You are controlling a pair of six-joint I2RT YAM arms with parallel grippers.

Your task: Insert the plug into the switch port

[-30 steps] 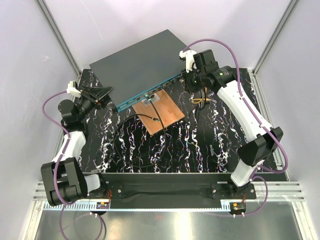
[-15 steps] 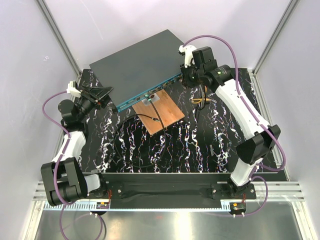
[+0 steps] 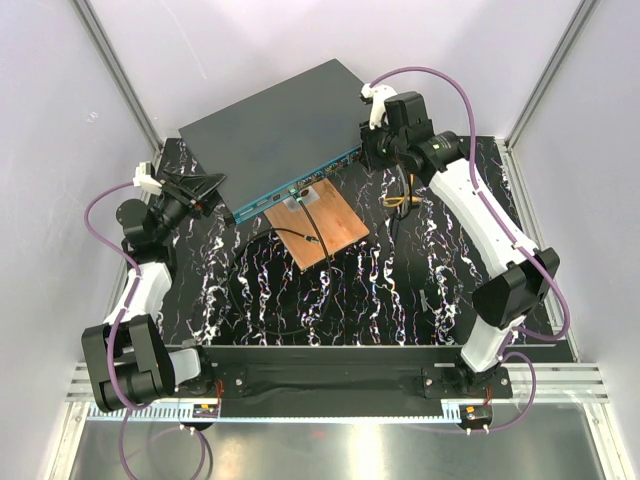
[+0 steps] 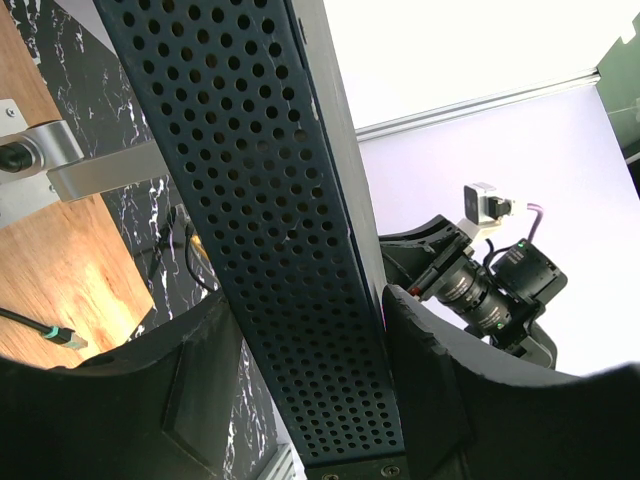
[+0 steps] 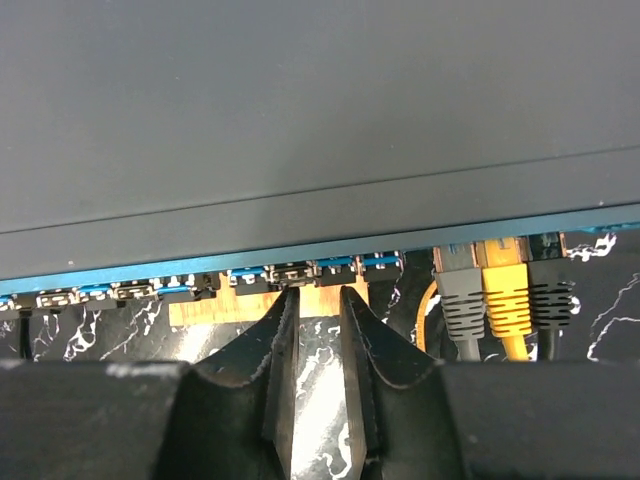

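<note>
The switch (image 3: 280,125), a flat dark grey box with a teal front face (image 3: 300,183), is held up above the back of the table. My left gripper (image 3: 207,189) is shut on its left end; in the left wrist view the fingers (image 4: 425,385) clamp the perforated side (image 4: 290,250). My right gripper (image 3: 372,152) is at the right end of the front face. In the right wrist view it (image 5: 313,296) is slightly open and empty, tips just below the row of ports (image 5: 300,272). A dark plug (image 5: 293,273) seems to sit in the port above the left fingertip.
Grey (image 5: 460,295), yellow (image 5: 505,290) and black (image 5: 550,295) plugs sit in ports to the right. A copper-brown board (image 3: 328,228) lies before the switch, with a black cable (image 3: 300,238) whose teal-banded end (image 4: 58,337) rests on it. Yellow cable (image 3: 400,202) lies under my right arm.
My right gripper has moved a little back and left, closer to the switch's front face. The left arm and the switch have not moved.
</note>
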